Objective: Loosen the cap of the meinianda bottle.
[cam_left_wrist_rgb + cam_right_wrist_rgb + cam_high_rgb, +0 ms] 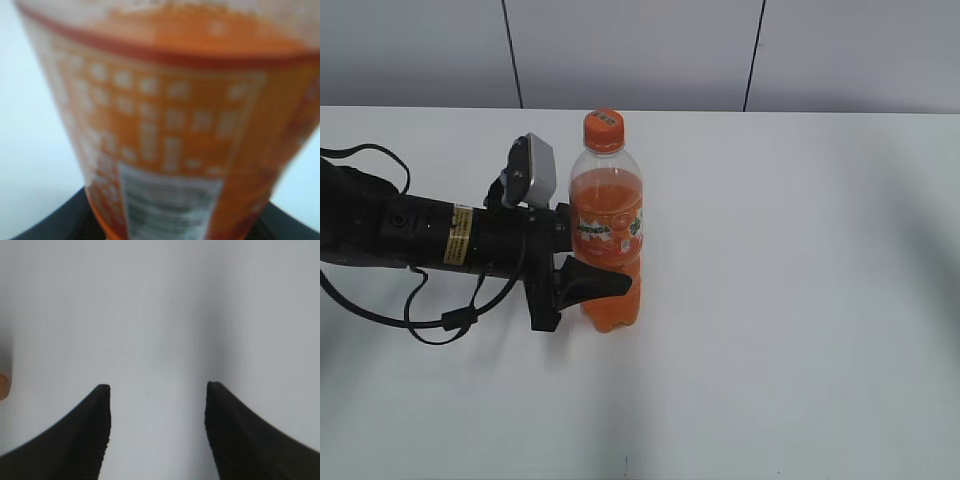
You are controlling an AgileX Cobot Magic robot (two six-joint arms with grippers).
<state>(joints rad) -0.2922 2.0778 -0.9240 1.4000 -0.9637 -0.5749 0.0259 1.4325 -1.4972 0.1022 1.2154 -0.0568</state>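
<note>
The meinianda bottle (608, 215) stands upright on the white table, nearly full of orange drink. Its orange cap (603, 130) sits on top. My left gripper (610, 283) reaches in from the left and is shut on the bottle's lower body, below the label band. In the left wrist view the blurred label of the bottle (175, 125) fills the frame, with the black fingers of the left gripper (170, 235) at the bottom corners. My right gripper (157, 405) is open and empty over bare table; it is out of the exterior view.
The white table (800, 300) stretches to the right and front of the bottle. A grey panelled wall (640, 50) runs behind the table's far edge. A small orange patch (3, 386) shows at the left edge of the right wrist view.
</note>
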